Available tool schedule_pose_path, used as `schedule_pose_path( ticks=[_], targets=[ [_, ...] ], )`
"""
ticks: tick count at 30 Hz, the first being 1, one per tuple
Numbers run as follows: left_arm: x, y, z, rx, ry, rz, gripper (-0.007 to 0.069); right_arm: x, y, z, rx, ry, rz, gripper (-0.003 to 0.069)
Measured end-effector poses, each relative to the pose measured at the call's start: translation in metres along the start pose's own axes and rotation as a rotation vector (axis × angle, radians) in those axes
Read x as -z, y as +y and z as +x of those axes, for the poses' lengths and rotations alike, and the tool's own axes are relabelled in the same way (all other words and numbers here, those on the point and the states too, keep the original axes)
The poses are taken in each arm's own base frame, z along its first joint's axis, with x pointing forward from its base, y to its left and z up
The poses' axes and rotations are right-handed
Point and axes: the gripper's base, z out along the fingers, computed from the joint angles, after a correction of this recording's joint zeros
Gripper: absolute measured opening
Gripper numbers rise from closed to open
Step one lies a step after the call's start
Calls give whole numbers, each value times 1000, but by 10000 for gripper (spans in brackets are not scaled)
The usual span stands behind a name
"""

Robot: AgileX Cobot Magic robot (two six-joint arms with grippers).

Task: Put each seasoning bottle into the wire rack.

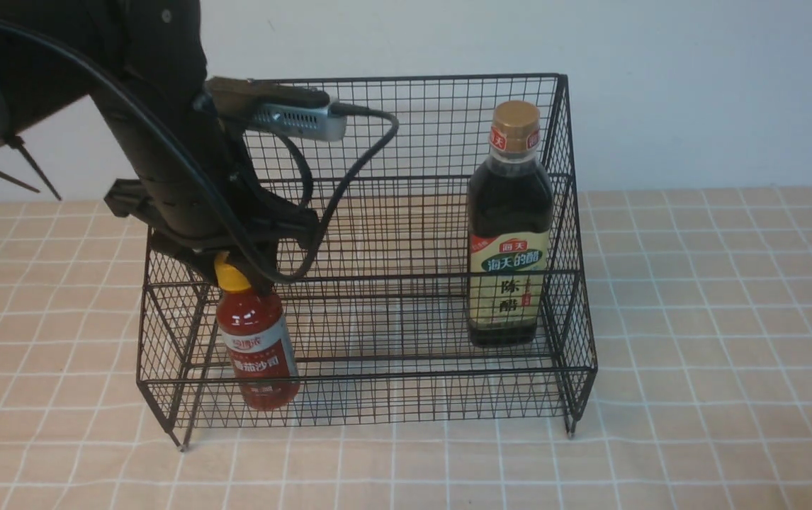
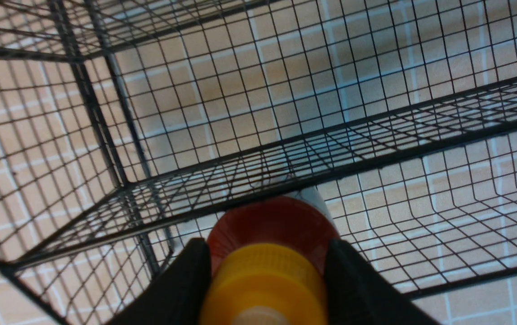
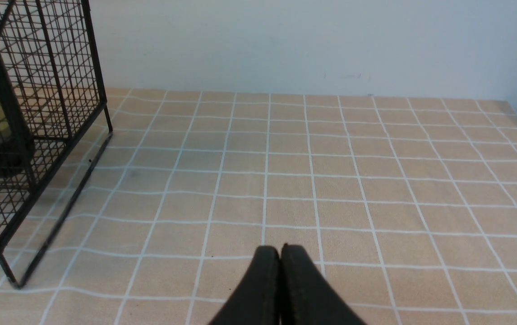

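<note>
Left hand [image 1: 234, 263] grips the tilted red sauce bottle [image 1: 257, 347] inside the wire rack [image 1: 392, 177] at 8 o'clock; vinegar bottle [image 1: 509, 227] stands at 3 o'clock. Right hand [image 3: 280, 257] closed, empty, above the table [image 3: 376, 180].

Black arm [image 1: 165, 170], black left claw [image 1: 234, 263], looping cable [image 1: 372, 152], silver camera [image 1: 300, 120]
</note>
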Motion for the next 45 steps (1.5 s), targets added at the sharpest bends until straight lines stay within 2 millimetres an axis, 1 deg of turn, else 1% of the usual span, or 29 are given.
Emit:
schedule_pose_path(
  ticks=[4, 8, 11, 15, 17, 20, 21, 22, 23, 24, 25, 26, 27, 29, 30, 31, 35, 36, 38, 39, 42, 43, 45],
  targets=[
    [-10, 0, -2, 2, 24, -3, 287, 0, 0, 0, 0, 0, 0, -12],
    [-14, -2, -3, 6, 37, 6, 297, 0, 0, 0, 0, 0, 0, -12],
    [-14, -2, -4, 7, 35, 8, 326, 0, 0, 0, 0, 0, 0, -12],
    [-15, -3, -4, 19, 38, 17, 391, 0, 0, 0, 0, 0, 0, -12],
    [-12, -3, -3, 18, 28, 19, 402, 0, 0, 0, 0, 0, 0, -12],
    [6, -3, -5, 20, -32, 31, 407, 0, 0, 0, 0, 0, 0, -12],
    [17, -3, -4, 19, -66, 36, 407, 0, 0, 0, 0, 0, 0, -12],
    [20, -3, -4, 19, -73, 38, 407, 0, 0, 0, 0, 0, 0, -12],
    [30, -3, -3, 19, -102, 43, 407, 0, 0, 0, 0, 0, 0, -12],
    [52, -3, 1, 18, -163, 54, 402, 0, 0, 0, 0, 0, 0, -12],
    [64, -2, 5, 17, -198, 60, 388, 0, 0, 0, 0, 0, 0, -12],
    [77, -2, 10, 17, -231, 64, 373, 0, 0, 0, 0, 0, 0, -12],
    [82, -1, 13, 17, -245, 67, 358, 0, 0, 0, 0, 0, 0, -12],
    [107, 1, 25, 15, -310, 76, 297, 0, 0, 0, 0, 0, 0, -12],
    [124, 2, 36, 12, -357, 83, 254, 0, 0, 0, 0, 0, 0, -12],
    [133, 3, 42, 7, -382, 86, 215, 0, 0, 0, 0, 0, 0, -12],
    [190, 9, 89, -35, -556, 99, 34, 0, 0, 0, 0, 0, 0, -12],
    [196, 10, 94, -39, -574, 100, 29, 0, 0, 0, 0, 0, 0, -12],
    [219, 15, 128, -59, -658, 104, -1, 0, 0, 0, 0, 0, 0, -12],
    [225, 17, 141, -64, -684, 105, -5, 0, 0, 0, 0, 0, 0, -12],
    [230, 22, 176, -69, -729, 108, -7, 0, 0, 0, 0, 0, 0, -12],
    [228, 22, 178, -69, -726, 108, -7, 0, 0, 0, 0, 0, 0, -12],
    [227, 25, 198, -69, -746, 110, -7, 0, 0, 0, 0, 0, 0, -12]
  ],
)
